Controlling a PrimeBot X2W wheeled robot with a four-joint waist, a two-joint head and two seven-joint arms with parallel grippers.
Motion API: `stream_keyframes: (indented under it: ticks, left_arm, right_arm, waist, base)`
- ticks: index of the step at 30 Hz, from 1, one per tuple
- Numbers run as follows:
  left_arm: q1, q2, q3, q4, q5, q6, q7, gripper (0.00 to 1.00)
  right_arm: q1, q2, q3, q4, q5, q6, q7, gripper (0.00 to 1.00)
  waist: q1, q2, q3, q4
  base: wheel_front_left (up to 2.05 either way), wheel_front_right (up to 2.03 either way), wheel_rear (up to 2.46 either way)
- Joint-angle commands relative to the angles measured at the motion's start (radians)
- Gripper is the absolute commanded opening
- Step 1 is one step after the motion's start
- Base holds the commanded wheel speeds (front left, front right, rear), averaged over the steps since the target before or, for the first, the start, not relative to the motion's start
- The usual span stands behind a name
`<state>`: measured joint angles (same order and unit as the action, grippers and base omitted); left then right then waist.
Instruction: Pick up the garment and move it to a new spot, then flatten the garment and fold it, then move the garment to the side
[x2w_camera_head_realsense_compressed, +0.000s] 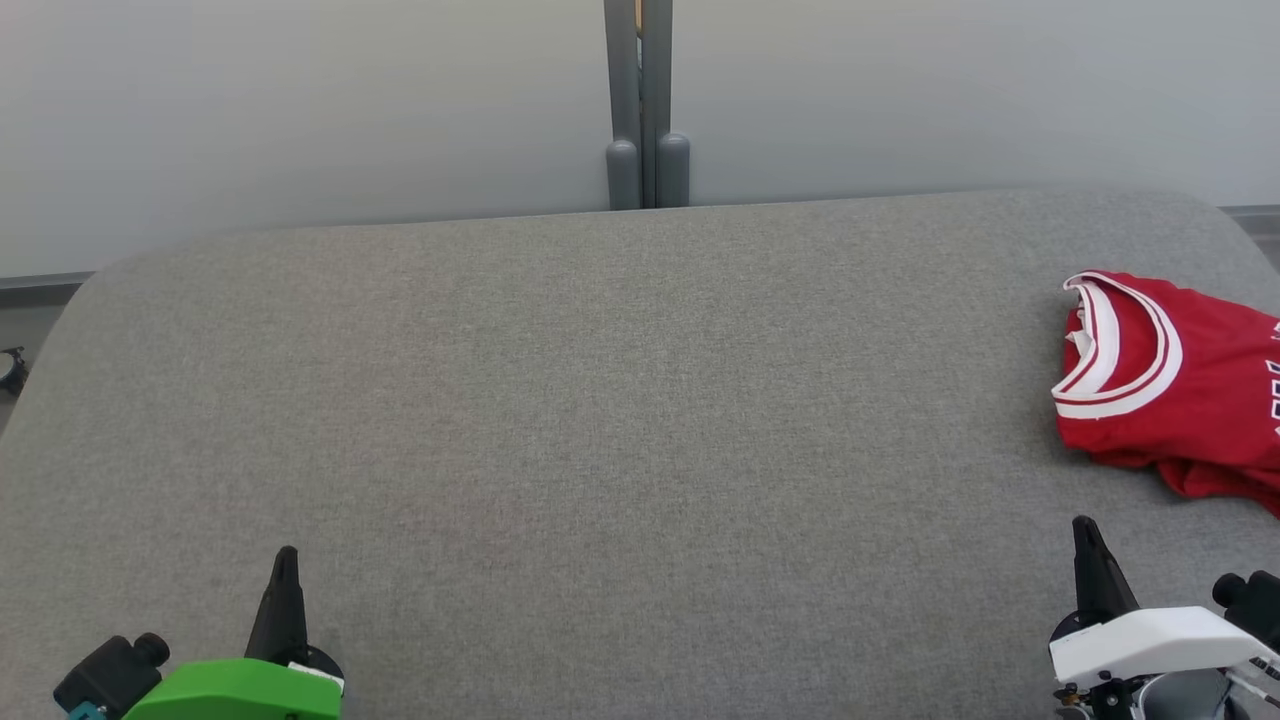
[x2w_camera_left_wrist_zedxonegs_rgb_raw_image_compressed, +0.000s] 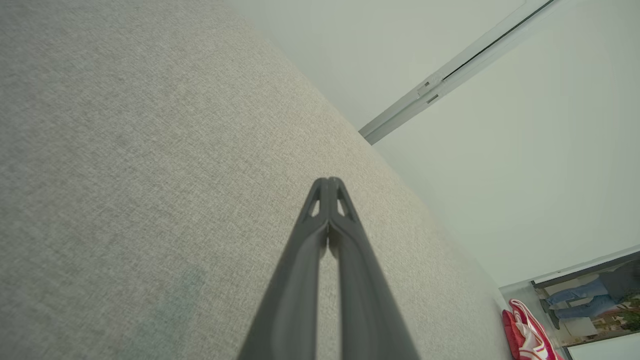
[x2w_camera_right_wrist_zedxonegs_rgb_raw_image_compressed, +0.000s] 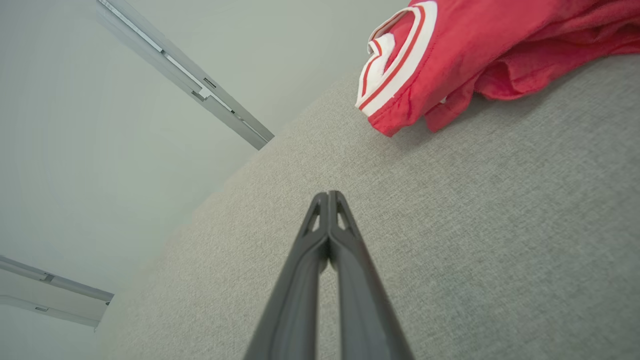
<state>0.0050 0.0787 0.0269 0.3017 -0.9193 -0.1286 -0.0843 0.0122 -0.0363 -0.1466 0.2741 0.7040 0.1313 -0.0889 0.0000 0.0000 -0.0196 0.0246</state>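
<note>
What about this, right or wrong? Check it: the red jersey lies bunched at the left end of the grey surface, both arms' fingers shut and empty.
Wrong end. The head view shows the jersey bunched at the right end of the surface. The left fingers and right fingers are shut and empty, as stated.

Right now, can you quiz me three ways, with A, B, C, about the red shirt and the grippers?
1. Where does the red-and-white sports jersey lie on the grey fabric-covered table? A) far right B) middle C) far left
2. What colour is the jersey's collar trim? A) blue B) white with red stripes C) yellow
3. The left gripper and right gripper are: A) open B) shut, empty C) clamped on the jersey
Answers: 1 A: it lies by the table's right edge. 2 B: white bands ring the neck opening. 3 B: fingers pressed together over bare fabric.
</note>
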Motion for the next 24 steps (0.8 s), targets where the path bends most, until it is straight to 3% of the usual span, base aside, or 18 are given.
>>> stream_keyframes:
  ticks: [1, 24]
  left_arm:
    - [-0.03, 0.002, 0.006, -0.014, -0.025, -0.001, 0.005, 0.0]
    - [-0.06, -0.01, 0.038, -0.035, -0.27, -0.002, 0.079, 0.0]
  right_arm:
    - [-0.029, -0.007, 0.002, -0.016, 0.034, 0.0, 0.005, 0.0]
    - [-0.059, -0.01, 0.015, -0.028, 0.354, 0.0, 0.076, 0.0]
  waist:
    - [0.0, 0.0, 0.0, 0.0]
    - [0.0, 0.0, 0.007, -0.007]
  base:
    - [0.0, 0.0, 0.0]
    - [0.0, 0.0, 0.0]
